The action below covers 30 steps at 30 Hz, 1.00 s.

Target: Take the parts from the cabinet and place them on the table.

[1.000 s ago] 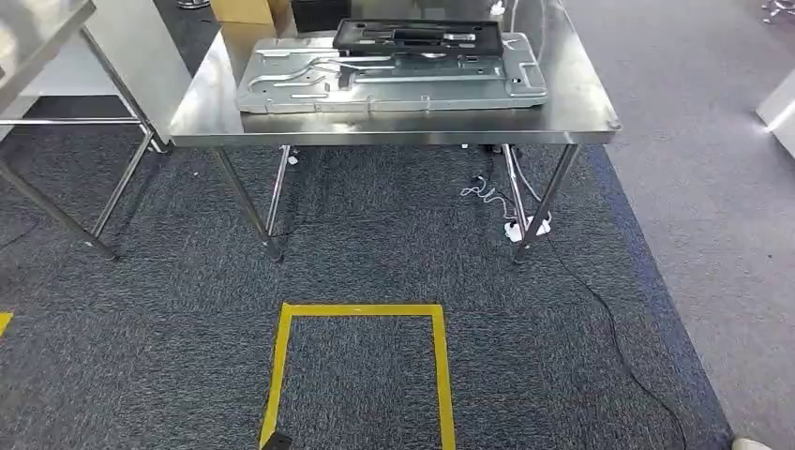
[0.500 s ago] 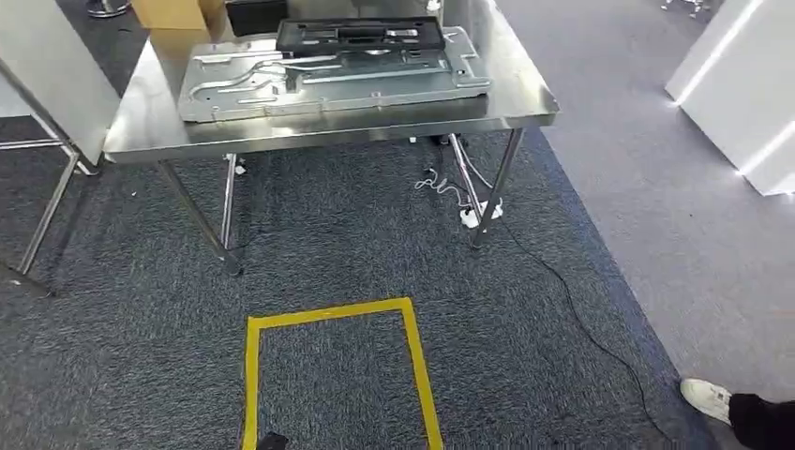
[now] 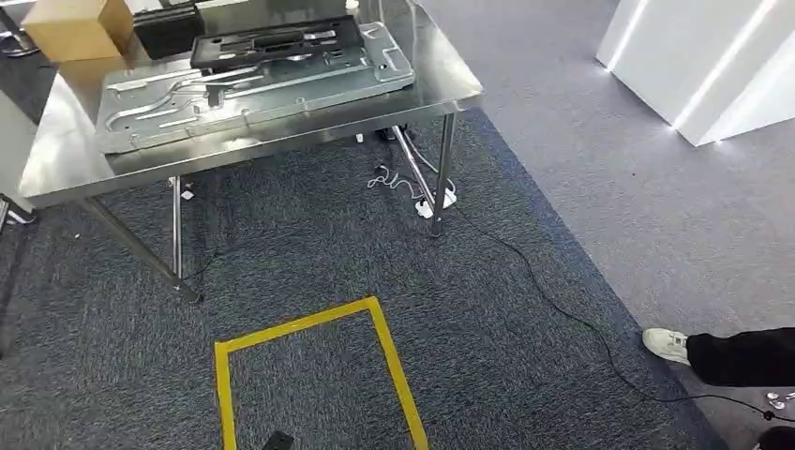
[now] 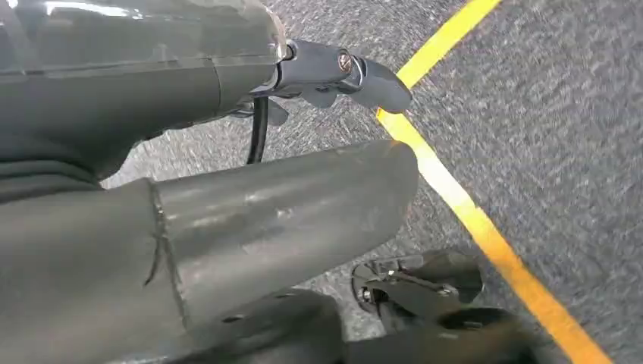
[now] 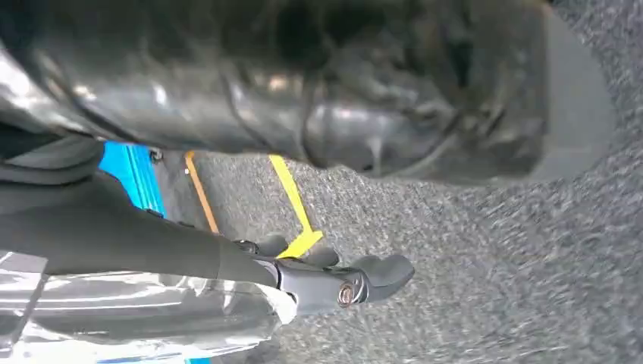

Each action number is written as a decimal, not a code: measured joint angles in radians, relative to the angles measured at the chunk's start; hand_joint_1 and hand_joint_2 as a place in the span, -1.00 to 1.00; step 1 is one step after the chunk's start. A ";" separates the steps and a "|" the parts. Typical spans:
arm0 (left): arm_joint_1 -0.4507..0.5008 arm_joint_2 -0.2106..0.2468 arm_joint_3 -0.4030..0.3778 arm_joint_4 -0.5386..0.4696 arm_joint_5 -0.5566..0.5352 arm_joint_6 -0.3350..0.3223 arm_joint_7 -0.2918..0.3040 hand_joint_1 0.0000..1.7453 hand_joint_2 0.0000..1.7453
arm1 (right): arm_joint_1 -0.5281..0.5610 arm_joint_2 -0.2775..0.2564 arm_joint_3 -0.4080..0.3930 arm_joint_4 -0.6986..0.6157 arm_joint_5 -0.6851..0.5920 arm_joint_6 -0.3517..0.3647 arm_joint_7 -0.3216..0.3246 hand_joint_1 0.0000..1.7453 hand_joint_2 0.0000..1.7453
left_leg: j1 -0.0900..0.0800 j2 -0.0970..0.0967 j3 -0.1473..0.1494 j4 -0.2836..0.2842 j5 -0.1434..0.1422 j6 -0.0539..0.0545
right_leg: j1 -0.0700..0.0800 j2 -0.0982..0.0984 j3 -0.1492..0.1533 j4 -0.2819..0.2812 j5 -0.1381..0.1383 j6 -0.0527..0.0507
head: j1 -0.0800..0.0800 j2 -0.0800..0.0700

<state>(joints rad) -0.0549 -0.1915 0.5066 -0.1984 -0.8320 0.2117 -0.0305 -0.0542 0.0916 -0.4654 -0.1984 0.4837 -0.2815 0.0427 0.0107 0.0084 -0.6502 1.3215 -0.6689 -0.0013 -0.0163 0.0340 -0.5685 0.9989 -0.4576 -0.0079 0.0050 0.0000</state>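
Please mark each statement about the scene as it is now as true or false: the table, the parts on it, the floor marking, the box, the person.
1. A large grey metal panel lies on the steel table. True.
2. The black part lies on the carpet under the table. False: it rests on top of the metal panel.
3. The yellow tape marks a square outline on the dark carpet. True.
4. A cardboard box stands at the table's far left end. True.
5. A person's white shoe is on the table. False: it is on the floor at the right.
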 joint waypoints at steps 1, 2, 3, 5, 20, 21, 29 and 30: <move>0.001 0.000 0.000 0.000 0.000 0.000 0.000 -1.00 -1.00 | 0.001 0.000 0.000 0.000 0.000 0.000 0.001 -1.00 -1.00 | 0.000 -0.001 0.005 -0.016 0.027 0.001 | 0.000 0.013 0.001 0.002 0.000 0.000 | 0.000 0.000; 0.001 0.000 0.000 0.000 0.000 0.000 0.000 -1.00 -1.00 | 0.001 0.000 0.000 0.000 0.000 0.000 0.002 -1.00 -1.00 | 0.001 -0.002 0.029 -0.074 0.070 0.002 | 0.000 0.027 0.001 0.005 0.000 0.000 | 0.000 0.000; 0.000 0.000 0.000 0.000 0.000 0.000 0.000 -1.00 -1.00 | 0.001 0.000 -0.001 0.000 0.000 0.000 0.002 -1.00 -1.00 | 0.002 -0.010 0.069 -0.165 0.122 0.005 | -0.001 0.043 0.001 0.009 -0.002 0.003 | 0.000 0.000; 0.002 0.001 0.000 0.000 0.000 0.000 0.000 -1.00 -1.00 | 0.000 0.002 -0.001 0.000 0.000 0.000 0.002 -1.00 -1.00 | 0.005 -0.090 0.123 -0.289 0.155 0.015 | 0.001 0.066 -0.006 0.021 -0.006 0.012 | 0.001 0.000; -0.001 0.001 0.003 0.000 -0.007 0.000 0.001 -1.00 -1.00 | 0.002 0.002 -0.008 0.002 -0.003 0.002 0.002 -1.00 -1.00 | -0.004 0.081 0.134 -0.314 0.165 0.050 | 0.003 -0.112 0.001 0.023 -0.008 0.046 | 0.006 0.000; -0.002 0.001 0.003 0.000 -0.007 0.000 0.000 -1.00 -1.00 | -0.002 0.002 -0.009 0.002 -0.004 0.002 0.002 -1.00 -1.00 | -0.010 0.092 0.135 -0.311 0.159 0.041 | 0.012 -0.112 0.002 0.013 -0.009 0.038 | 0.005 0.000; -0.002 0.001 0.003 0.000 -0.008 0.002 -0.001 -1.00 -1.00 | -0.001 0.002 -0.015 0.002 -0.005 0.005 0.008 -1.00 -1.00 | -0.002 0.001 0.039 -0.076 0.015 0.009 | 0.004 -0.025 -0.004 0.001 0.004 0.001 | 0.003 0.000; 0.000 0.000 0.003 0.000 -0.008 0.002 -0.001 -1.00 -1.00 | 0.000 0.002 -0.015 0.002 -0.005 0.005 0.008 -1.00 -1.00 | -0.002 0.000 0.009 -0.016 0.000 0.008 | 0.005 -0.010 -0.005 0.002 0.004 0.001 | 0.003 0.000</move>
<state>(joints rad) -0.0550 -0.1911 0.5096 -0.1984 -0.8396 0.2140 -0.0313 -0.0545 0.0935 -0.4807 -0.1961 0.4784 -0.2762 0.0511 0.0091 0.0081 -0.6415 1.3051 -0.6684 0.0064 -0.0111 0.0236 -0.5736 1.0013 -0.4532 -0.0067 0.0080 0.0000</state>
